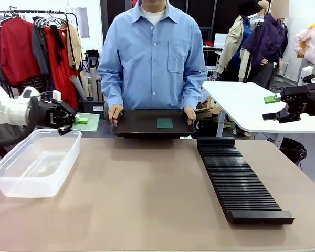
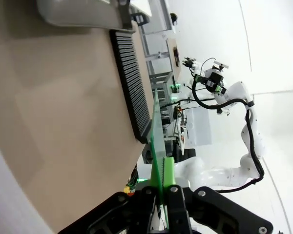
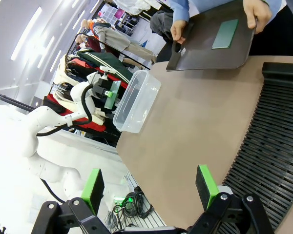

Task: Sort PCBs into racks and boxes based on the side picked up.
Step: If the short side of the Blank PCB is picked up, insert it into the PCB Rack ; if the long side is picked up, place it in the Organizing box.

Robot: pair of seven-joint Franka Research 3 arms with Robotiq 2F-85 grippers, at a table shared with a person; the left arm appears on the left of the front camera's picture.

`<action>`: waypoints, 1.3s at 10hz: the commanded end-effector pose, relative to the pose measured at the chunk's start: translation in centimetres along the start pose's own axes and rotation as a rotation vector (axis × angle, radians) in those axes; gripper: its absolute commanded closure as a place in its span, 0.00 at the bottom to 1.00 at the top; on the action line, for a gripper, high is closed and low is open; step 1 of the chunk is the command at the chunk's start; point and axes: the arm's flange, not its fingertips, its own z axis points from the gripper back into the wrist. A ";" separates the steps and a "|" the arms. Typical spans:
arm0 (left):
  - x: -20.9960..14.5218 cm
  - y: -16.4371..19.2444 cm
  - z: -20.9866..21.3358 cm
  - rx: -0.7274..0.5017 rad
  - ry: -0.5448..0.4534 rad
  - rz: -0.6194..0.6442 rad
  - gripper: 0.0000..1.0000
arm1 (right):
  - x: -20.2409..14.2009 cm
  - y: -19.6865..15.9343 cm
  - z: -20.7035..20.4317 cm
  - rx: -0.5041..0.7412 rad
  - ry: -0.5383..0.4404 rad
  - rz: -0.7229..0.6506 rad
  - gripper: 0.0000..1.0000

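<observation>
The left pincer (image 2: 164, 181) is clamped on a PCB (image 2: 156, 131) above the far rim of the box (image 1: 22, 182); the right pincer (image 3: 151, 186) stands apart, empty.

The left end effector (image 1: 69, 122) is raised at the left side, pinched tight on a PCB (image 2: 156, 141). The right end effector (image 3: 149, 183) is raised at the right, fingers spread wide.

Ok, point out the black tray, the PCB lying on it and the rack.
black tray (image 1: 139, 124), front view, bare surface left of the board.
PCB (image 1: 165, 123), front view, centre of the board.
rack (image 1: 240, 178), front view, middle of its ribs.
</observation>
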 end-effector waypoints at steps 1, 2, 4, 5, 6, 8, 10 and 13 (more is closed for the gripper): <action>-1.2 -2.1 1.8 0.080 -0.012 0.061 1.00 | 0.1 0.2 0.1 0.008 -0.002 0.006 0.00; -1.4 -2.8 2.9 0.123 -0.014 0.087 1.00 | 0.1 0.2 0.1 0.008 -0.002 0.006 0.00; -1.8 -4.4 5.1 0.269 -0.034 0.151 1.00 | 0.1 0.2 0.1 0.008 -0.002 0.006 0.00; -1.9 -5.1 5.6 0.316 -0.037 0.173 1.00 | 0.1 0.2 0.1 0.008 -0.002 0.006 0.00; -2.0 -5.7 5.9 0.370 -0.046 0.181 1.00 | 0.1 0.2 0.1 0.008 -0.002 0.006 0.00; -1.5 -6.4 5.9 0.518 -0.058 0.231 1.00 | 0.1 0.2 0.1 0.008 -0.002 0.006 0.00; -1.0 -7.4 5.5 0.612 -0.035 0.242 1.00 | 0.1 0.2 0.1 0.008 -0.002 0.006 0.00; -0.2 -9.2 4.1 0.790 -0.035 0.185 1.00 | 0.1 0.2 0.1 0.008 -0.002 0.006 0.00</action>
